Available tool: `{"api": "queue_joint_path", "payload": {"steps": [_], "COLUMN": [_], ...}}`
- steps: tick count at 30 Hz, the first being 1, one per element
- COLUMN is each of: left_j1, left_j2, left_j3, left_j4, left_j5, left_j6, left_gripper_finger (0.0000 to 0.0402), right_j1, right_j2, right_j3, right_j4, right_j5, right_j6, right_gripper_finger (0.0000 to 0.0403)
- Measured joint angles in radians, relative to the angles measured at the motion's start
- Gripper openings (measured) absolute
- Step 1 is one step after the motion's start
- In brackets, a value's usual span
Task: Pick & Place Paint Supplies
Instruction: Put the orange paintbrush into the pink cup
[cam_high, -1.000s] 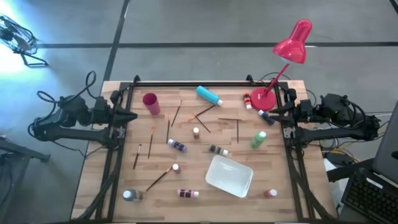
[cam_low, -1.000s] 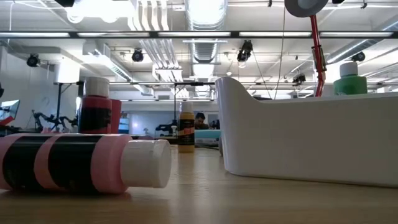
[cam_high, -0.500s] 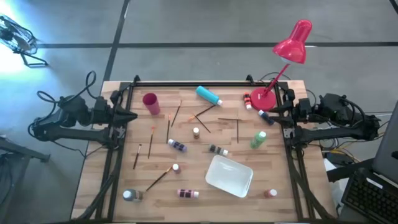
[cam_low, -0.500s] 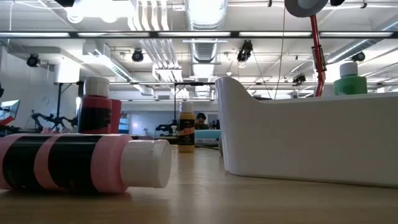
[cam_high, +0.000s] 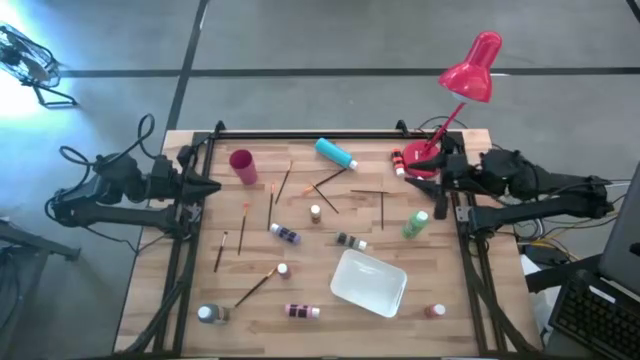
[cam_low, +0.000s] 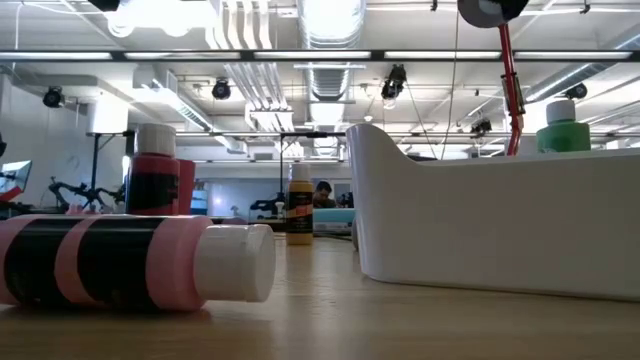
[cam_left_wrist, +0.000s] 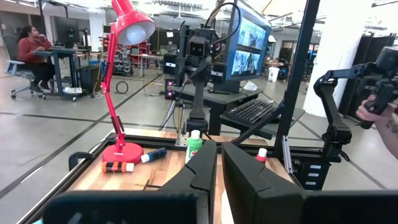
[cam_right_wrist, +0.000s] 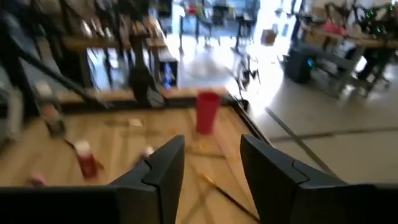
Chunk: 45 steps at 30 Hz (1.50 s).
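Wooden table (cam_high: 400, 325) in big workshop. White tray (cam_high: 368, 282) near front, nothing in it. Red lamp (cam_high: 470, 70) at back right corner. Right gripper (cam_high: 443, 172) by lamp base, fingers partly open, holding nothing. Left gripper (cam_high: 205, 187) at left edge, fingers narrow. Paint bottles, brushes scattered on table: teal bottle (cam_high: 335, 153) at back, green bottle (cam_high: 416, 224) right.
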Motion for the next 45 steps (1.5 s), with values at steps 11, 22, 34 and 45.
{"api": "queue_joint_path", "payload": {"steps": [11,22,34,45], "left_j1": [-0.001,-0.001,0.000,0.000], "left_j2": [0.000,0.000,0.000,0.000], "left_j3": [0.000,0.000,0.000,0.000], "left_j4": [0.000,0.000,0.000,0.000], "left_j5": [0.000,0.000,0.000,0.000], "left_j6": [0.000,0.000,0.000,0.000], "left_gripper_finger": [0.0032,0.0032,0.0032,0.0032], "right_j1": [-0.001,-0.111,-0.225,-0.304], "right_j2": [0.263,0.565,0.782,0.812], "right_j3": [0.169,0.391,0.418,0.300], "right_j4": [-0.401,-0.693,-0.806,-0.697], "right_j5": [0.042,0.034,0.024,-0.033], "right_j6": [0.071,0.157,0.119,0.024], "right_gripper_finger": [0.0146,0.0145,0.0183,0.0166]}}
